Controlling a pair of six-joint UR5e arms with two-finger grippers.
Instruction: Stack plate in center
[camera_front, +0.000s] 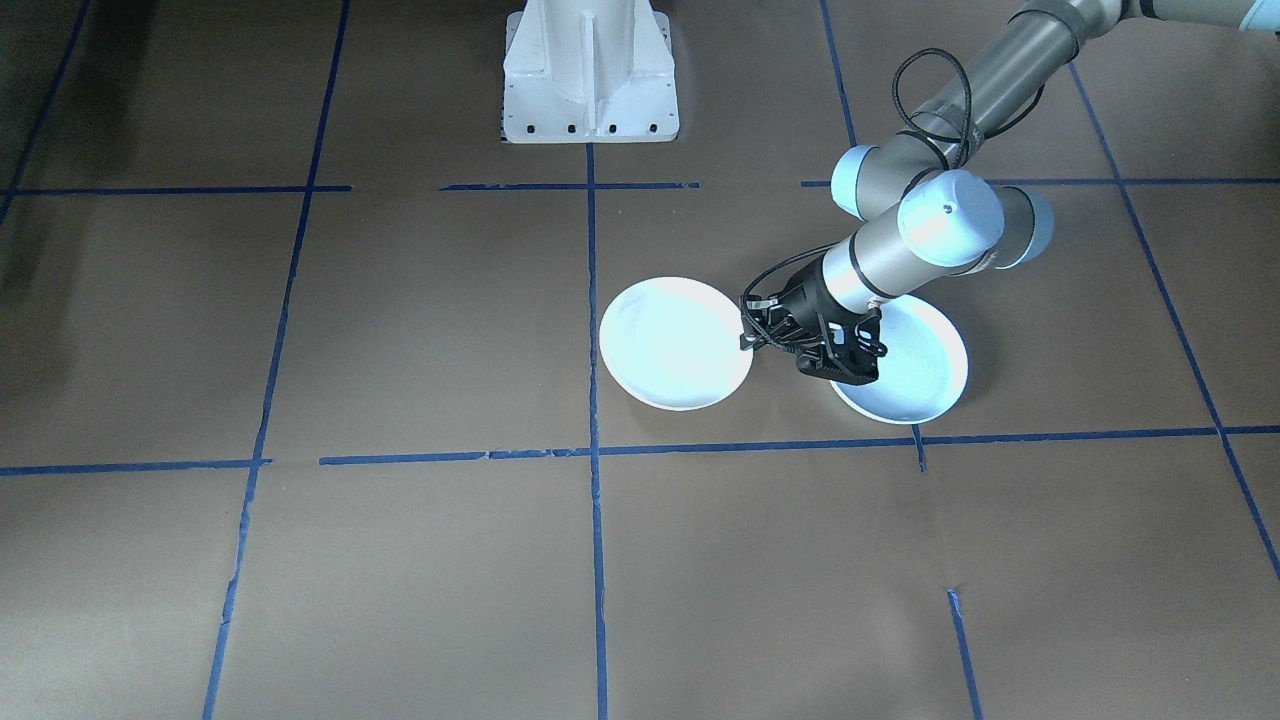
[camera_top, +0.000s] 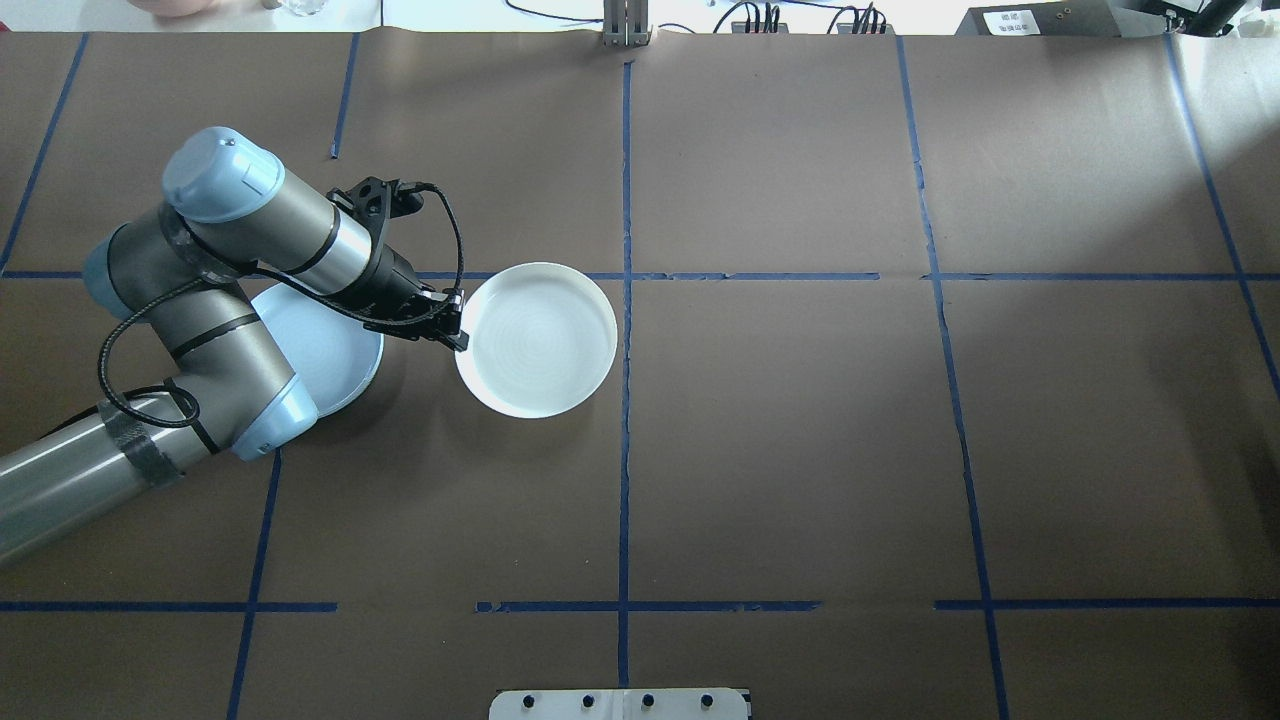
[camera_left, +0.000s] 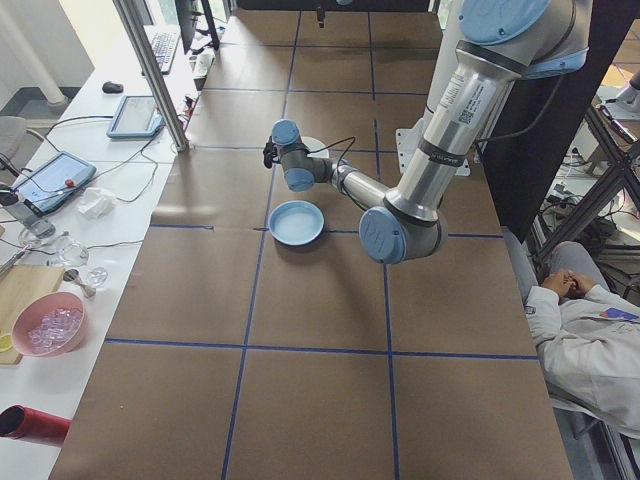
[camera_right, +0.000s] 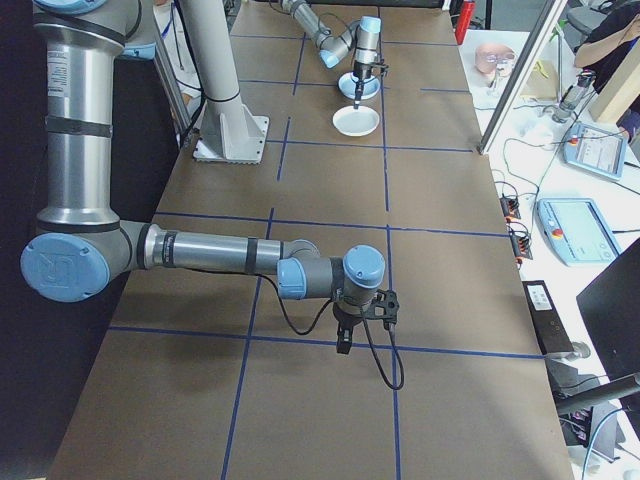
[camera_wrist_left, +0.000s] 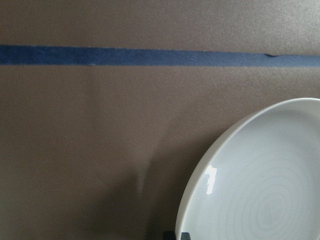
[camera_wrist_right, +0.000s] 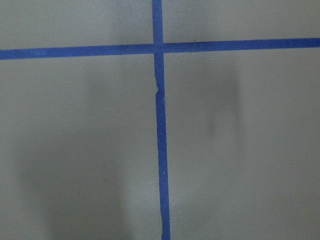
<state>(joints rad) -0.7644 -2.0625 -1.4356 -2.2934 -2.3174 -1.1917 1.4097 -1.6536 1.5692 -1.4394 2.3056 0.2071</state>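
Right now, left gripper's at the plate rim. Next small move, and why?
Probably slide the plate toward the middle of the table. The left gripper seems closed on its near rim, the plate sits left of the centre tape line, and the second plate waits behind.

In the overhead view the center plate (camera_top: 536, 340) lies left of the middle; a second plate (camera_top: 330, 350) sits further left; the left gripper (camera_top: 455, 322) stands between them.

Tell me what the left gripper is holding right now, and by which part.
The left gripper pinches the center plate by its rim, on the edge nearest the other plate. The right gripper holds nothing.
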